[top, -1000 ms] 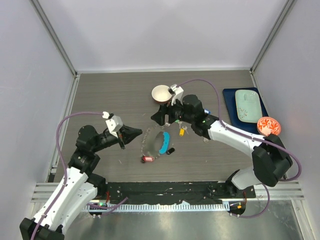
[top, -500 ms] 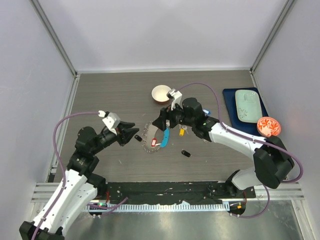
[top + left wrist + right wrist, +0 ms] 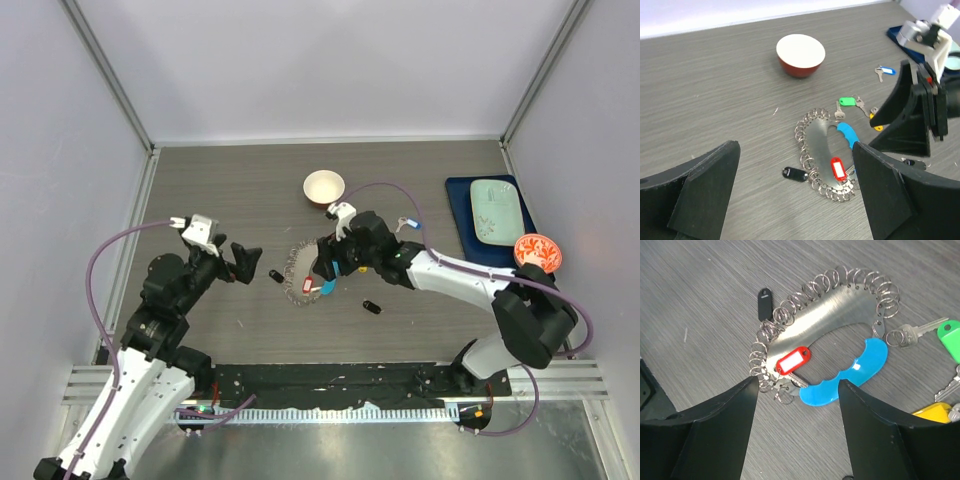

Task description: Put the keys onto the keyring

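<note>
Here's the keyring (image 3: 303,270) lying flat on the tabletop (image 3: 210,190) in the middle of the scene, nearer than the white bowl (image 3: 324,186), with its blue plastic tag (image 3: 855,372) on the right side of the loop. The right gripper (image 3: 327,262) hangs right over it, jaws apart and holding nothing, and its wrist view shows the loop in plain sight between them. A red-tag key (image 3: 793,360) lies on the near part of the keyring, though I can't tell whether it's threaded on. A black-tag key (image 3: 763,302) sits just left of the rings. Over on the left, the left gripper (image 3: 249,264) stands wide open and empty, near that black-tag key but apart from it. Right of the keyring there's a plain key (image 3: 914,333) up against the rings, a green-tag key (image 3: 846,102), a yellow-tag key (image 3: 934,413) and, farther right, a blue-tag key (image 3: 885,71), all loose on the tabletop
</note>
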